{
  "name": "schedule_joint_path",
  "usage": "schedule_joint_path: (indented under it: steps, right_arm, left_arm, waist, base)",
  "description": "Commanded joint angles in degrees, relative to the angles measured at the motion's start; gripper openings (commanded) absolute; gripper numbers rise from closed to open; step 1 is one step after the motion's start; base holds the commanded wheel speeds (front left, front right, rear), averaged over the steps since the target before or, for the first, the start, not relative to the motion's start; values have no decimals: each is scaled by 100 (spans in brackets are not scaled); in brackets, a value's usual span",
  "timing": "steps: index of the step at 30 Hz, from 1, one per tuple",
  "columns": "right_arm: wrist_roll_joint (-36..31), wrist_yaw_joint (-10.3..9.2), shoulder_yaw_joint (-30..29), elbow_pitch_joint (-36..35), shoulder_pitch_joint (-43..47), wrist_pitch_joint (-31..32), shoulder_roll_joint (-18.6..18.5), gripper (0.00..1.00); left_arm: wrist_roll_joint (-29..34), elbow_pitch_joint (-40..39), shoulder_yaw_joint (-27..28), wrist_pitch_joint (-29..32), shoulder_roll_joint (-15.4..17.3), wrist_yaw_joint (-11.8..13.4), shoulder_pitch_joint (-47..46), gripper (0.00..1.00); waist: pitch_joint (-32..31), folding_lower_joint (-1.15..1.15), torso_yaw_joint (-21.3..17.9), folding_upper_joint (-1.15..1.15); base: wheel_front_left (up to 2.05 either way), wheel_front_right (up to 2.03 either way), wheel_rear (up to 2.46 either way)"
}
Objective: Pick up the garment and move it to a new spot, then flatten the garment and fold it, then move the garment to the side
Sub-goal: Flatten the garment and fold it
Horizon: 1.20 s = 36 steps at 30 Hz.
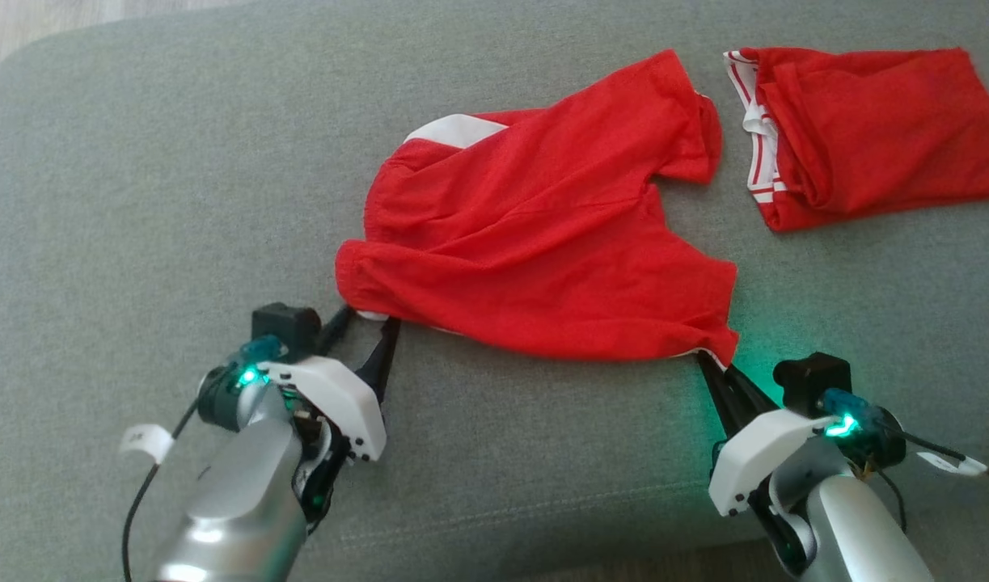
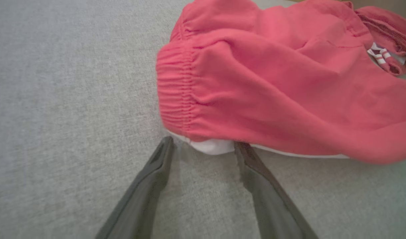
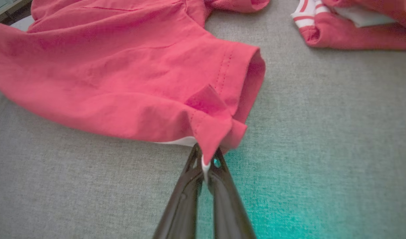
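Flattening step: red shorts (image 1: pixel 543 242) lie mid-cushion (image 1: pixel 138 202).
Right gripper (image 1: pixel 708 364) pinches a leg-hem corner. Left gripper (image 1: pixel 369 318) stands wide at the waistband corner, gripping nothing. Next, probably: close the left, then pull both corners taut.

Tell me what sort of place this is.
Likely a home living room: the work surface is a grey upholstered cushion, seamed like a sofa seat, pale wood flooring shows beyond its corner, and red shorts lie on it.
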Motion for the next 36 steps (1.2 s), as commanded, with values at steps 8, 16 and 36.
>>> schedule_joint_path:
  steps: [8, 16, 36]
  right_arm:
    - [4, -2, 70, -198, -252, -78, -19, 0]
    - [-54, -2, -219, -210, -364, -123, -19, 0]
    - [174, -2, -639, -201, 530, -59, -19, 0]
  left_arm:
    - [-90, -139, -232, -68, 219, -34, -148, 0]
    - [-49, -602, -80, -68, 482, -34, 96, 0]
    - [188, -2972, 1153, -69, 446, 544, 2271, 0]
  waist:
    - [-169, 0, 135, 0]
    - [-616, 0, 384, 0]
    - [-1386, 0, 853, 0]
  base:
    - [0, 0, 0]
    - [0, 0, 0]
    - [0, 0, 0]
